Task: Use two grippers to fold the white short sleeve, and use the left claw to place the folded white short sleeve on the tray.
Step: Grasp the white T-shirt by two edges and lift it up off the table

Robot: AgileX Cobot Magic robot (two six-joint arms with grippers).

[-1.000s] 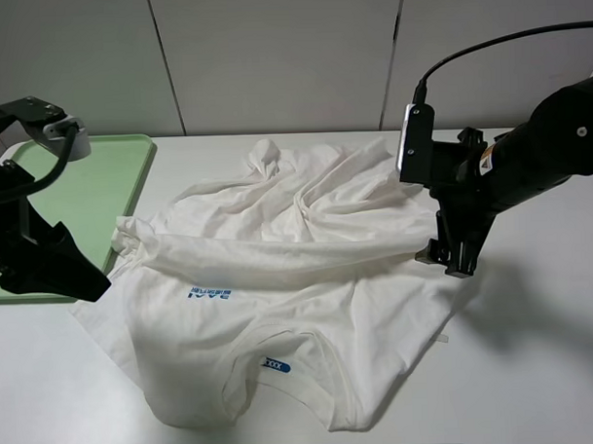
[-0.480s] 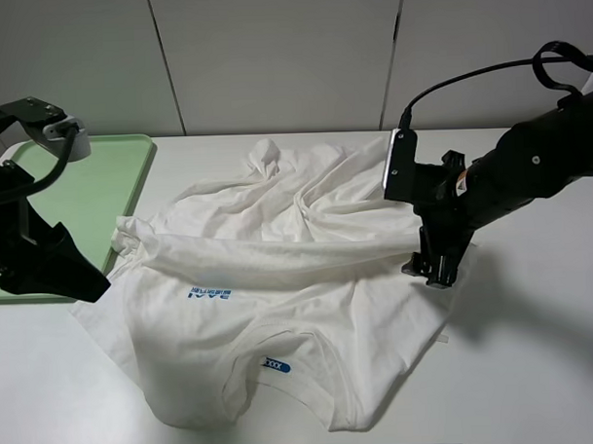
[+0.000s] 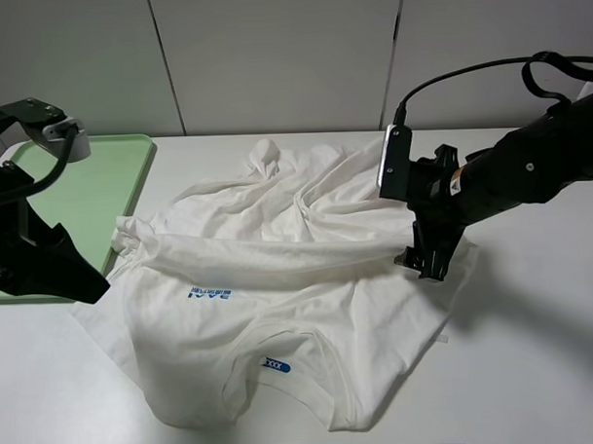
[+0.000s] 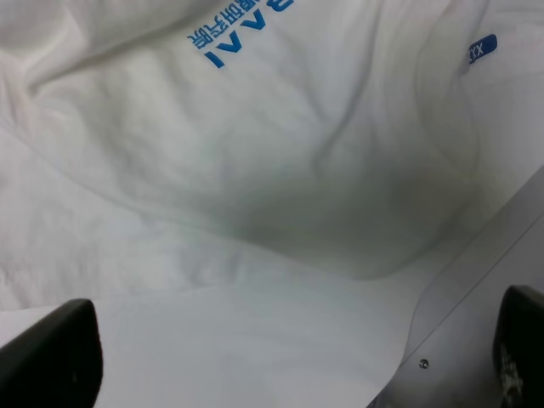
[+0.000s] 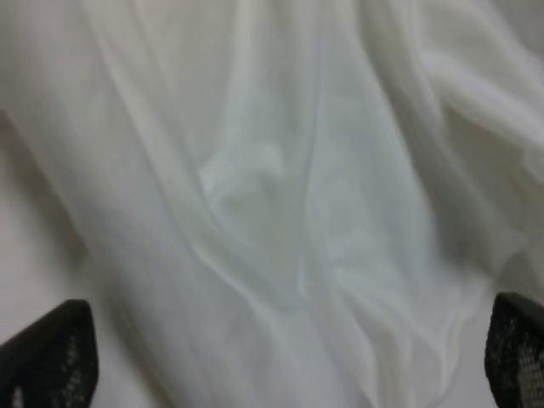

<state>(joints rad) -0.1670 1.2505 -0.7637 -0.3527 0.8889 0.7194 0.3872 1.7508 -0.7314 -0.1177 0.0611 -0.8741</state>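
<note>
My left tool hovers with jaws wide apart at the white short sleeve's left edge; my right tool, equally spread, hangs over its right edge.

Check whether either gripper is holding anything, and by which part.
Nothing is held. The left gripper and right gripper both have open jaws over the white short sleeve, with no cloth pinched between them.
</note>
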